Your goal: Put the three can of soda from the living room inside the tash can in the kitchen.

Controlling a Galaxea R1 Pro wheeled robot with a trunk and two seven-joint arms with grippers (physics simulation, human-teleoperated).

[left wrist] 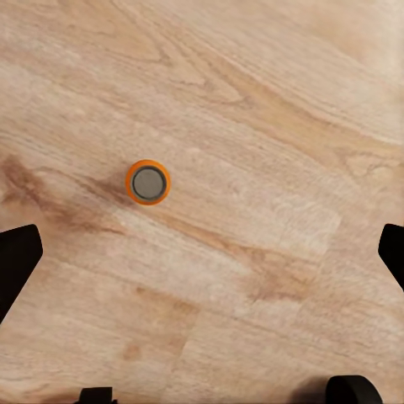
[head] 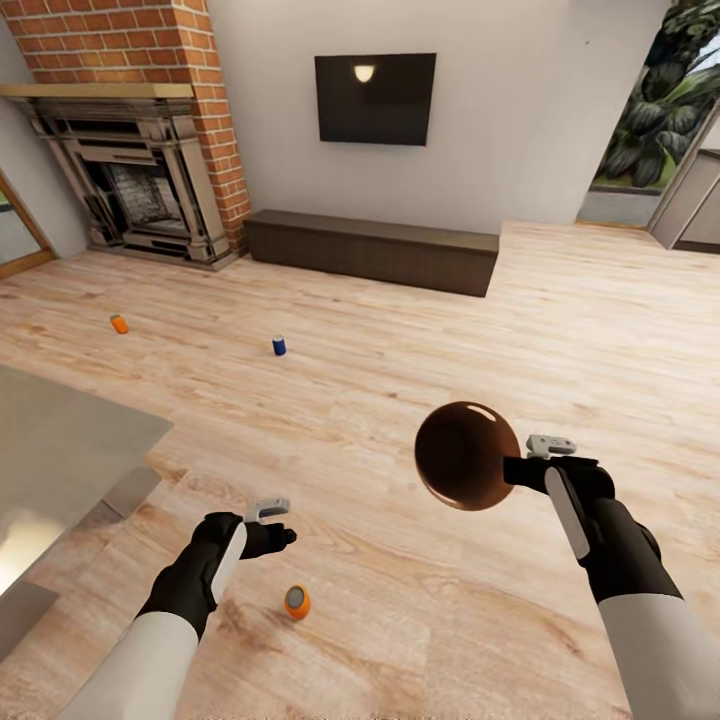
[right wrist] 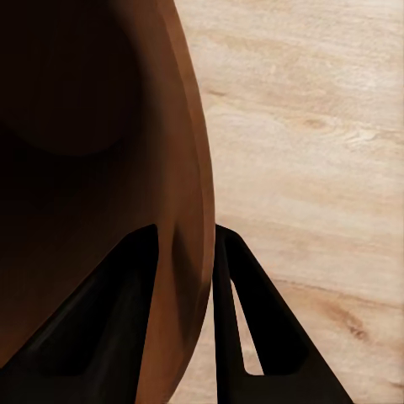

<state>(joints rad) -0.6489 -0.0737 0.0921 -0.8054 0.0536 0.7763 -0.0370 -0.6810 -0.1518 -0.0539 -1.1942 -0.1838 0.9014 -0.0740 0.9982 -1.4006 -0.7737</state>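
Note:
Three soda cans stand upright on the wood floor. One orange can [head: 297, 601] is just below my left gripper [head: 281, 538]; in the left wrist view this orange can [left wrist: 148, 182] shows its silver top, with the open left gripper [left wrist: 202, 252] above it, fingers [left wrist: 17, 259] spread wide. The dark blue can [head: 279, 345] and the second orange can [head: 119, 324] stand farther off toward the fireplace. My right gripper [head: 516, 470] holds the copper-brown trash can [head: 466, 456] up in the air, tilted. In the right wrist view its fingers [right wrist: 126, 324] pinch the bin's wall [right wrist: 181, 168].
A grey low table [head: 60, 450] juts in at the left. The red brick fireplace [head: 140, 190], a long dark brown low cabinet [head: 370, 250] and a wall TV [head: 375, 98] line the far wall. A garden opening [head: 650, 110] is at the back right.

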